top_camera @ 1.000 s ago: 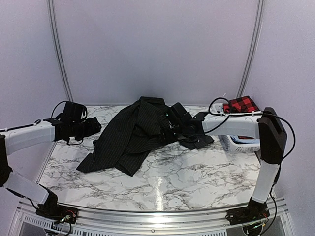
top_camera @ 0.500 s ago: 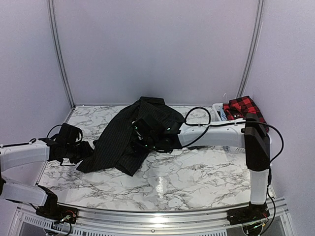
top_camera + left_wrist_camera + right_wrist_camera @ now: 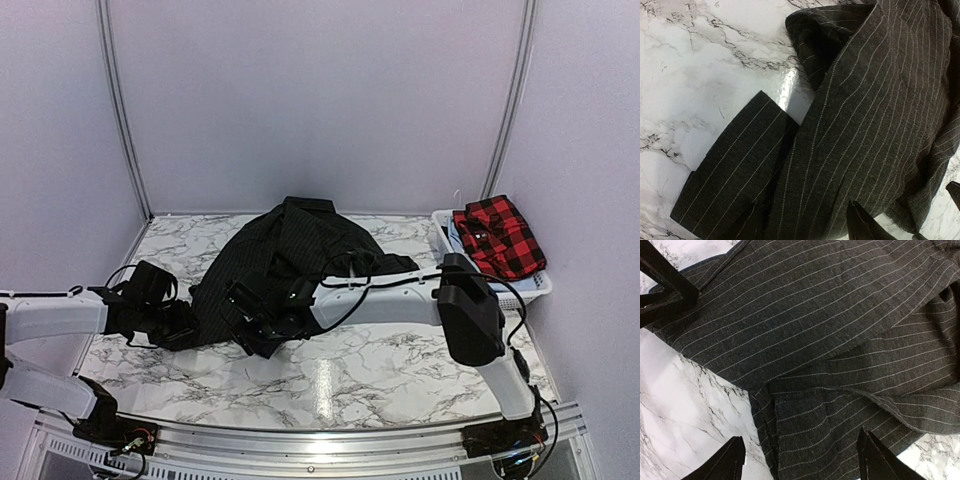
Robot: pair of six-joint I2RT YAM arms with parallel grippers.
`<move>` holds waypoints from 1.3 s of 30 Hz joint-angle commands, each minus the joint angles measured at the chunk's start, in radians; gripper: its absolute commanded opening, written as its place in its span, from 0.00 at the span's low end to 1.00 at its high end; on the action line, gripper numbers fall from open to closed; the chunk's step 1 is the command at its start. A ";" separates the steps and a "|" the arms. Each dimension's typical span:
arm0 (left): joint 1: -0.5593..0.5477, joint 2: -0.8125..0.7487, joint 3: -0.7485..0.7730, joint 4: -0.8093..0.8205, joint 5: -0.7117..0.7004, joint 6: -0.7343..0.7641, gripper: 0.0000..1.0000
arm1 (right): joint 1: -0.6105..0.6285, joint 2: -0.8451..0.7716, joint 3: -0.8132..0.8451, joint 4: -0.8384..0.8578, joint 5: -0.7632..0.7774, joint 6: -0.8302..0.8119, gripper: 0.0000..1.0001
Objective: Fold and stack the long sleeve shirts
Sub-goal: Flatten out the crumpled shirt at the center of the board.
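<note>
Now your right pincer (image 3: 800, 437) has swung across, wide, with the black shirt (image 3: 290, 250) just beneath it, while the left pincer (image 3: 182, 325) is part open above it too, so flattening can start.

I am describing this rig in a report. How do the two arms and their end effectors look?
The left arm and right arm have white links, black joint housings and loose black cables looping alongside. The left end effector and right end effector are black, with tapered fingers.
</note>
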 commanded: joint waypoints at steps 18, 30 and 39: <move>-0.031 0.109 0.061 0.015 -0.091 -0.039 0.00 | -0.056 0.004 -0.063 0.044 0.020 0.013 0.14; -0.031 -0.015 0.218 -0.122 -0.267 0.009 0.00 | -0.112 -0.196 -0.324 0.107 0.051 0.069 0.00; 0.023 0.098 0.540 -0.244 -0.439 0.191 0.00 | -0.150 -0.385 -0.554 0.121 0.093 0.140 0.00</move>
